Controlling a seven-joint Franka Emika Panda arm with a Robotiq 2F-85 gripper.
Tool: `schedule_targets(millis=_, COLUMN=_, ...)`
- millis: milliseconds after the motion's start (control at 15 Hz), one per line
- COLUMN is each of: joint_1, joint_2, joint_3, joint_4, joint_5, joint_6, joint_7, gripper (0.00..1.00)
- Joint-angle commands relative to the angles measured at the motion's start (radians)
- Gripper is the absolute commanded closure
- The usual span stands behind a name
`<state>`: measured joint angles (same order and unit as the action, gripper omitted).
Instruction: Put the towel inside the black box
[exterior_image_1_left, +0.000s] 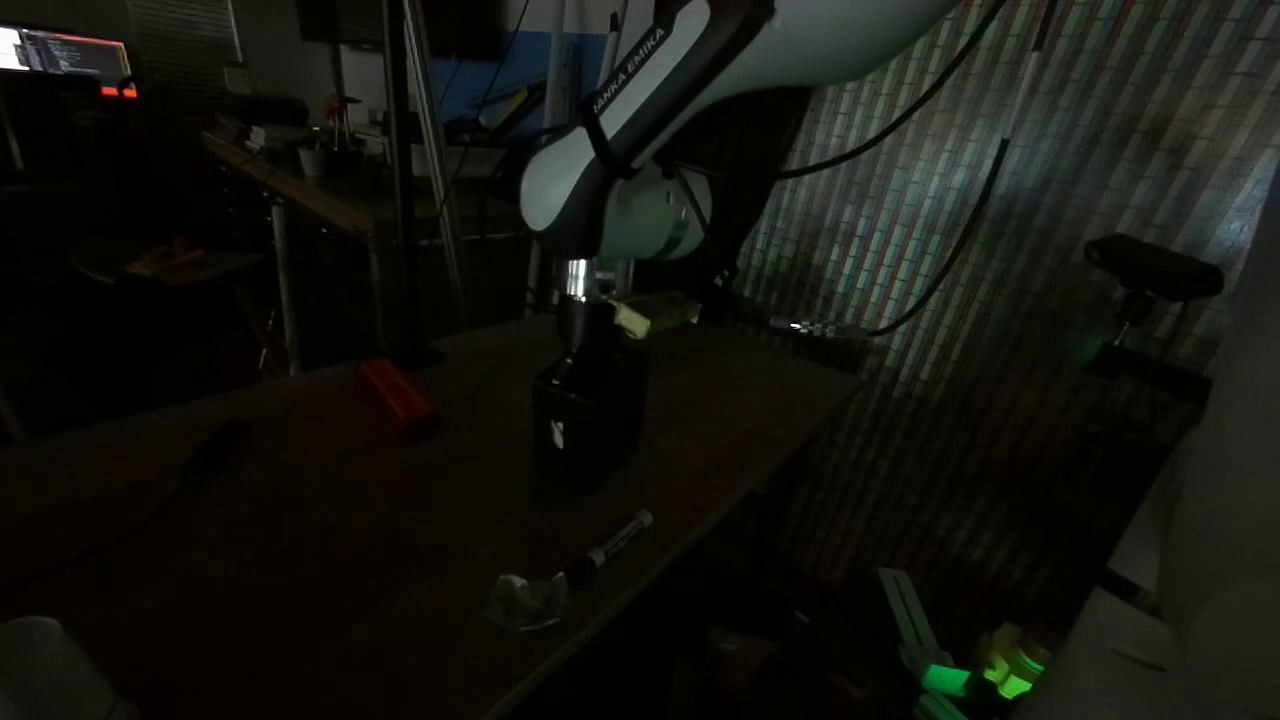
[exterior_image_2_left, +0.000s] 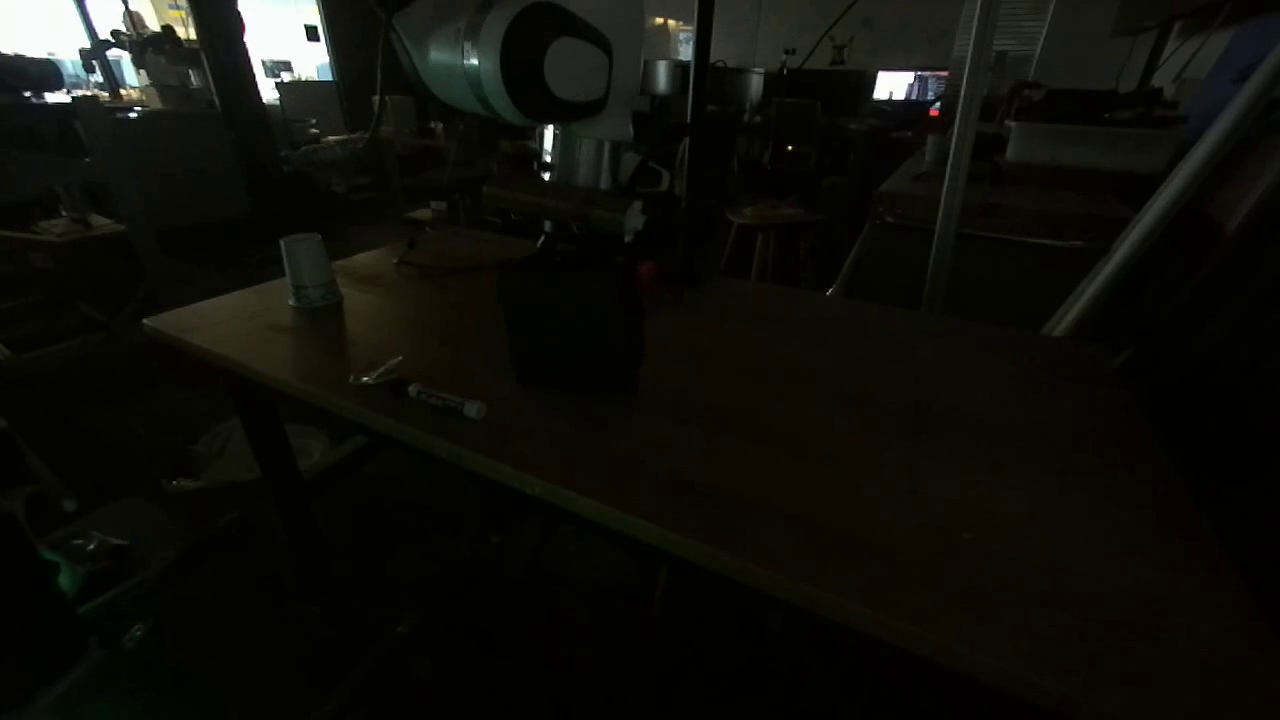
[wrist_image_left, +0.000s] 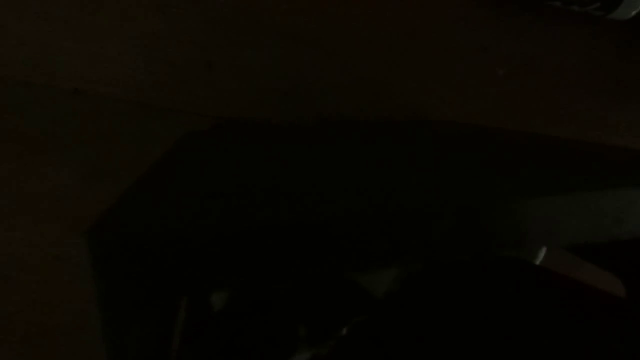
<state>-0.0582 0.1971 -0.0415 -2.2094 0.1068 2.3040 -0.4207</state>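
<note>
The scene is very dark. The black box (exterior_image_1_left: 590, 420) stands upright on the table and also shows in an exterior view (exterior_image_2_left: 575, 330). In the wrist view its dark wall (wrist_image_left: 320, 170) fills the middle. My gripper (exterior_image_1_left: 585, 345) points down at the box's top, and its fingertips are lost in the dark at or inside the opening. A few faint pale patches (wrist_image_left: 377, 280) show low in the wrist view, but I cannot tell what they are. I cannot make out the towel in any view. Whether the fingers are open or hold something is not visible.
A marker (exterior_image_1_left: 620, 538) and crumpled clear plastic (exterior_image_1_left: 528, 602) lie near the table edge (exterior_image_2_left: 600, 515). A pale cup (exterior_image_2_left: 311, 270) stands at the table's end. A red block (exterior_image_1_left: 398, 395) lies beside the box. A yellow-green block (exterior_image_1_left: 660, 314) shows beside the wrist.
</note>
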Motion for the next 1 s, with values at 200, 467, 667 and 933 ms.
schedule_targets(millis=200, joint_1=-0.041, joint_2=-0.039, joint_3=0.022, joint_4=-0.030, joint_5=0.065, joint_6=0.002, joint_7=-0.065, gripper=1.00)
schedule_targets(millis=467, joint_1=-0.049, joint_2=-0.139, joint_3=0.003, joint_4=-0.064, joint_5=0.024, joint_6=-0.013, joint_7=-0.052, gripper=1.00)
schedule_targets(millis=667, joint_1=-0.048, joint_2=-0.234, joint_3=-0.011, joint_4=-0.094, joint_5=-0.014, joint_6=-0.032, joint_7=-0.045, gripper=1.00)
schedule_targets(millis=933, joint_1=-0.042, joint_2=-0.381, joint_3=-0.033, joint_4=-0.150, joint_5=-0.044, joint_6=-0.064, joint_7=-0.039, gripper=1.00)
